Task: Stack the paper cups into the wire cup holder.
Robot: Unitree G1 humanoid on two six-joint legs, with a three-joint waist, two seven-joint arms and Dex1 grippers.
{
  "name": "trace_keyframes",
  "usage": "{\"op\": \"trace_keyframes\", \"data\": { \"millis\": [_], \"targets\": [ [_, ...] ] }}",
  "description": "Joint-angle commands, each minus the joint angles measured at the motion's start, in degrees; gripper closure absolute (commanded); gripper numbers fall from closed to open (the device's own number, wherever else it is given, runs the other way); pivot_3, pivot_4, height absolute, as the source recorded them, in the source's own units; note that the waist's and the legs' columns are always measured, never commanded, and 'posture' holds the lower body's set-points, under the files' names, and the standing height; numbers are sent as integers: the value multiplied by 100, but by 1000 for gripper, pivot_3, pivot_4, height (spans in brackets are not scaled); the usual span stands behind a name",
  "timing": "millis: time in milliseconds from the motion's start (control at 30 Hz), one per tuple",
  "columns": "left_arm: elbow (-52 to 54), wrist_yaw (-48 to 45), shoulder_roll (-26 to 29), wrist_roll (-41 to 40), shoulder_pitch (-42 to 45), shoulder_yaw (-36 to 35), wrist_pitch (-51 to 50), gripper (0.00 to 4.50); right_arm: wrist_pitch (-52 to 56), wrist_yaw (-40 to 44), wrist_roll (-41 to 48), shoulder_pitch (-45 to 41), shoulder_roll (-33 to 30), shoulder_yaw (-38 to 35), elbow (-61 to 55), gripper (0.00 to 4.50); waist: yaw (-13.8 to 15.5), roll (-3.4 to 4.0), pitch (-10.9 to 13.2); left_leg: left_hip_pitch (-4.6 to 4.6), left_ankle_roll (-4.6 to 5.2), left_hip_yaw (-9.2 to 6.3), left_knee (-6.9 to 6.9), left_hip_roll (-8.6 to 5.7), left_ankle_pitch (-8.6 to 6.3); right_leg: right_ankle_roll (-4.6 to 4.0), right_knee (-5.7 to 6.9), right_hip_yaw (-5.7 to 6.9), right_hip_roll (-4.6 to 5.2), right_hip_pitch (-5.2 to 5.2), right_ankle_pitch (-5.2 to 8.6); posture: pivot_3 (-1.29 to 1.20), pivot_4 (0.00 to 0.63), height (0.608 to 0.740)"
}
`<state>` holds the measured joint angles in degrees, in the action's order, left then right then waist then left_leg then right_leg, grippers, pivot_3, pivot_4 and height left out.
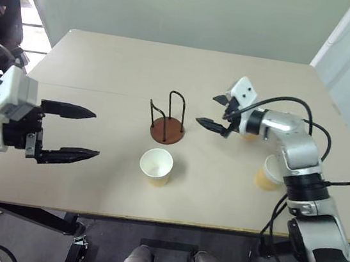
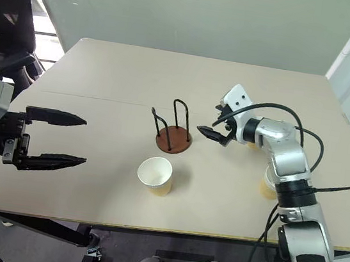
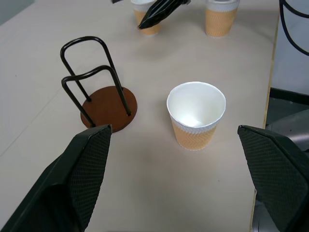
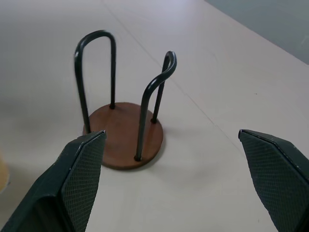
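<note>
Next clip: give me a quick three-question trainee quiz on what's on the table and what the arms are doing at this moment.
1. True or false: the wire cup holder already has a cup in it.
2. Which gripper is nearer the holder? A) left gripper B) right gripper
3. How many paper cups can be seen on the table, and is either gripper holding one?

Key
1. False: the holder is empty.
2. B.
3. Three: the front cup stands upright and open before the holder, the other two cups beyond the right gripper. Both grippers are open and empty.
</note>
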<state>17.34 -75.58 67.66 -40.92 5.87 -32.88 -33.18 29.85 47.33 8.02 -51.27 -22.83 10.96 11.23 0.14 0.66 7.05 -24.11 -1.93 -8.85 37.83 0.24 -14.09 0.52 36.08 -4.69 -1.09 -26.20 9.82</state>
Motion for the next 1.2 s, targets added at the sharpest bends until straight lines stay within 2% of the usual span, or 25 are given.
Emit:
{"op": "trace_keyframes", "data": {
  "millis": [33, 500, 767, 900, 1200],
  "targets": [
    [156, 67, -3, -60, -23, -254, -34, 0, -60, -232, -141, -209, 199, 49, 157, 30, -2, 0, 0, 0, 0, 0, -1, 1, 0, -1, 0, 0, 0, -1, 0, 0, 150, 740],
    [331, 129, -35, -108, -209, -486, -172, 0, -531, -555, -393, -562, 1014, 73, 1259, 30, 2, 0, 0, -5, -10, 0, -10, 5, -6, -9, 2, 1, -2, -12, 3, 0, 150, 740],
    [401, 130, -47, -95, -328, -668, -250, 0, -804, -525, -469, -685, 1103, 53, 1685, 30, 5, 0, 0, -6, -21, 0, -14, 10, -12, -17, 0, 4, -2, -13, 8, 0, 150, 740],
    [427, 138, -53, -102, -360, -705, -269, 0, -877, -529, -491, -721, 1168, 49, 1796, 926, 4, 0, 0, -5, -25, 0, -15, 15, -14, -17, 0, 5, -7, -13, 8, 0, 150, 740],
    [431, 154, -66, -106, -371, -701, -257, 0, -871, -594, -518, -750, 1175, 9, 1818, 4209, 4, 0, 0, -5, -26, -1, -15, 22, -15, -20, 2, 7, -12, -15, 7, 0, 150, 740]
  ]
}}
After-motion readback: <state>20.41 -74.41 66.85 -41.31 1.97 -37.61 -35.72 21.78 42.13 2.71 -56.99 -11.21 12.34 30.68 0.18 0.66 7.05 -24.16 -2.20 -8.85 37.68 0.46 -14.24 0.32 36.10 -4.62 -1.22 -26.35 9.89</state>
